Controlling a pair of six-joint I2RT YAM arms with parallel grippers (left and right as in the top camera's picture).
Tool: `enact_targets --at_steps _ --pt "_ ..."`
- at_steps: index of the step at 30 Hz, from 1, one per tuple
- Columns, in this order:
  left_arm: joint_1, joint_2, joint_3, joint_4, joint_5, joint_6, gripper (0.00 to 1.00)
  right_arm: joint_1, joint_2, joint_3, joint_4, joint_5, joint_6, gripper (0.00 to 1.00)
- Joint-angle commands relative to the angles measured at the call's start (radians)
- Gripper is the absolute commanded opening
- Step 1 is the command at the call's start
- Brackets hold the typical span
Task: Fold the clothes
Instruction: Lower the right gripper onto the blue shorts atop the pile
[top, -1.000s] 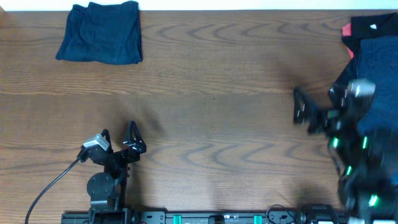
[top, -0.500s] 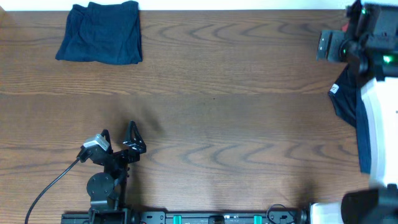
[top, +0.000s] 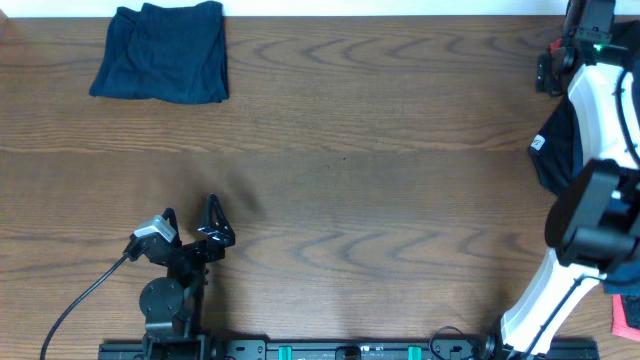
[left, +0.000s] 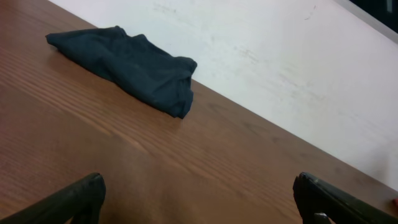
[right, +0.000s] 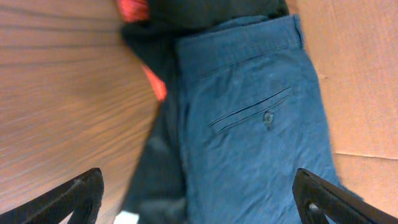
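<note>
While both grippers stand wide with nothing in them, the count is three garments on the table (top: 380, 180): one folded navy piece (top: 160, 52), one pair of navy trousers (right: 249, 124), and one black piece with coral trim (right: 152, 149).

- Folded piece: at the table's far-left corner, up against the far edge, long axis along that edge.
- Trousers and black piece: overlap at the table's right edge, toward the far end. Trousers lie on top, back pocket up, waistband toward the far edge, legs running toward the near edge. From overhead the right arm hides most of this pile.
- Room: a broad stretch of wood separates the folded piece from the pile.
- Left gripper (top: 192, 222): by the table's near edge, left of centre.
- Right gripper (right: 199, 199): above the pile.
</note>
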Motion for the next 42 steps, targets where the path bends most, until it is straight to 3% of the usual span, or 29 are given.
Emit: enact_targets --at_steps 1,18,35,42 --pt "0.004 -0.006 -0.018 -0.036 -0.02 -0.001 0.98 -0.032 0.07 0.051 0.015 0.088 -0.051 0.95" --pt "0.004 -0.006 -0.018 -0.036 -0.02 -0.001 0.98 -0.084 0.234 0.053 0.151 0.121 -0.118 0.85" --pt "0.004 -0.006 -0.018 -0.036 -0.02 -0.001 0.98 -0.097 0.277 0.053 0.152 0.046 -0.117 0.78" --pt "0.004 -0.006 -0.018 -0.036 -0.02 -0.001 0.98 -0.098 0.279 0.053 0.159 0.053 -0.098 0.65"
